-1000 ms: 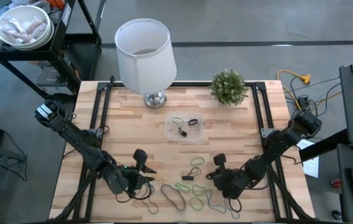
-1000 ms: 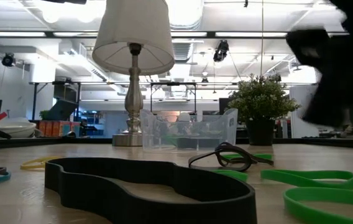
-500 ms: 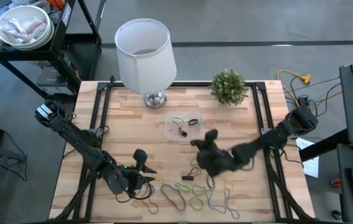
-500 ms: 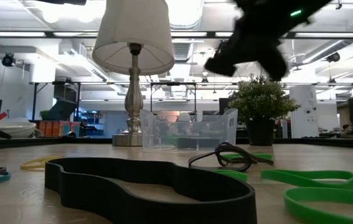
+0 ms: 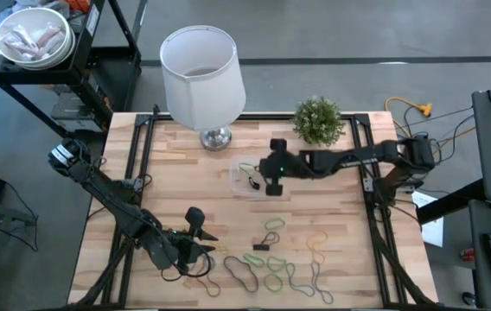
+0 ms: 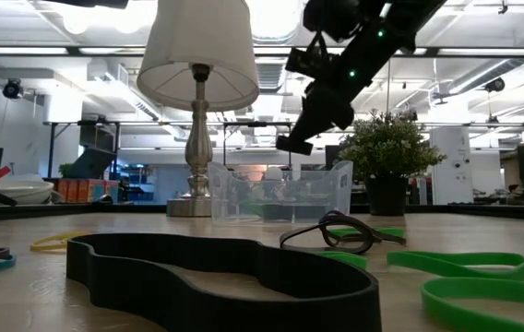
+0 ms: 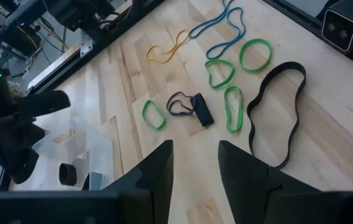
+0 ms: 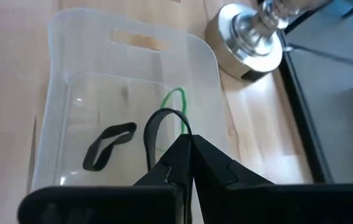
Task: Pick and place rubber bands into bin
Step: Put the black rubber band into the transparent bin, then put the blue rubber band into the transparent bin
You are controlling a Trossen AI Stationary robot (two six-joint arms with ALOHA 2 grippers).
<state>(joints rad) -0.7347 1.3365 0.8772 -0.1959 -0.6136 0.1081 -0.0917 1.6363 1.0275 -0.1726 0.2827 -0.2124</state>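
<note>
The clear bin (image 5: 244, 178) stands mid-table with a black band (image 8: 108, 147) and a green band (image 8: 176, 102) lying in it. My right gripper (image 5: 271, 185) hovers above the bin (image 6: 280, 194), shut on a thin black rubber band (image 8: 153, 134). Several more rubber bands (image 5: 271, 259), green, tan and black, lie on the wood near the front edge. My left gripper (image 7: 192, 168) waits at the front left (image 5: 204, 238), open, with nothing between its fingers. My right gripper pinches the black rubber band between its two shut fingertips (image 8: 178, 163), which slant down from the table's right side. The band's free loop (image 8: 158, 118) arcs out past the fingertips over the inside of the bin, lifted clear of the table.
A white lamp (image 5: 200, 73) stands just behind the bin, its metal base (image 8: 251, 37) close to the bin's far wall. A small potted plant (image 5: 318, 121) is at the back right. A wide black band (image 6: 216, 277) lies near the front edge.
My right gripper has swung from the bands at the front right toward the table's far edge and left, rising and rolling as it went, and now hangs over the bin. It has stayed shut throughout.
</note>
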